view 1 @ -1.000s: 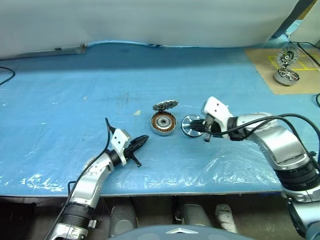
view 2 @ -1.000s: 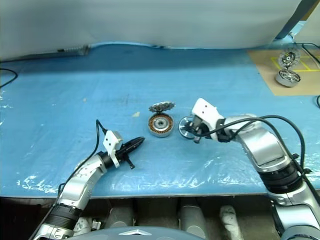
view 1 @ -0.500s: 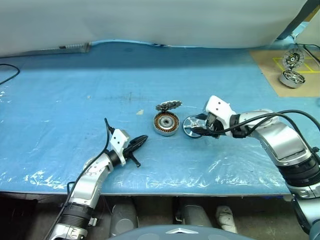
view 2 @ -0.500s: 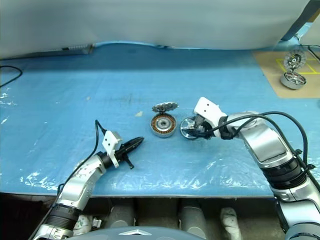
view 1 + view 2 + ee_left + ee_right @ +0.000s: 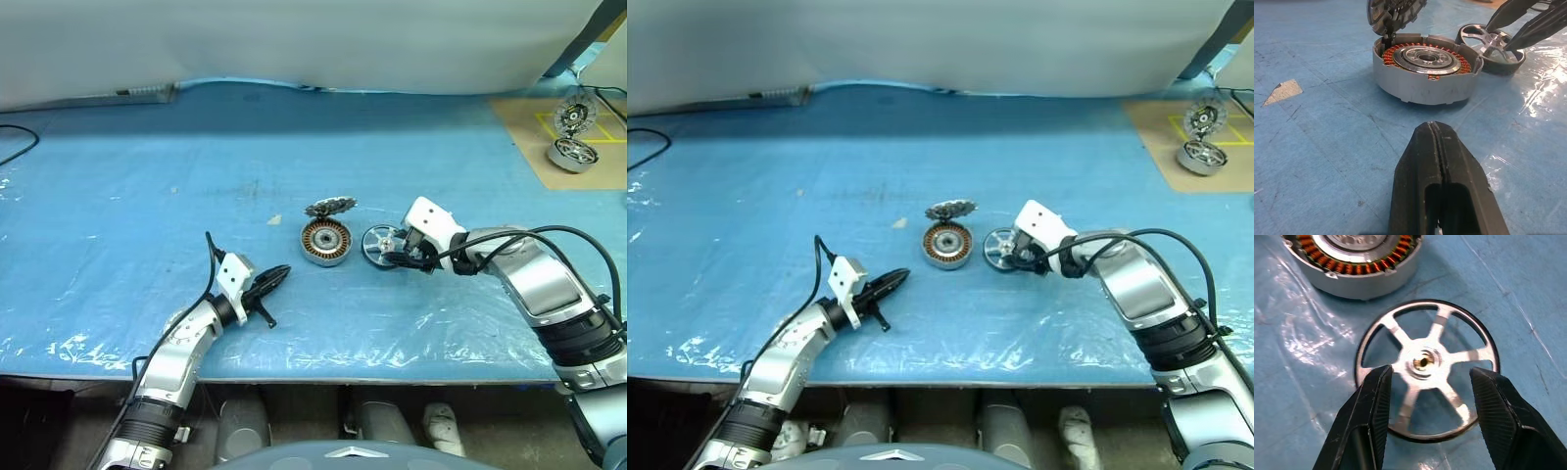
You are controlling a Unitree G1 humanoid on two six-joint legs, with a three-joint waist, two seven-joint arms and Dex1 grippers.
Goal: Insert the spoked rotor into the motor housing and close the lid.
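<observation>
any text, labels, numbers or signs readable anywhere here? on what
No readable text, label, brand or number in any view.
The motor housing, its lid and the spoked rotor carry no visible markings.
Yellow taped lines on the brown board form a box, not writing.

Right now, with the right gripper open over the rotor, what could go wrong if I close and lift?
The right gripper straddles the hub of the spoked rotor, which lies flat; the fingers may pinch a spoke and tilt it. The motor housing sits close beside, so a slide could knock it or its upright lid.
</observation>
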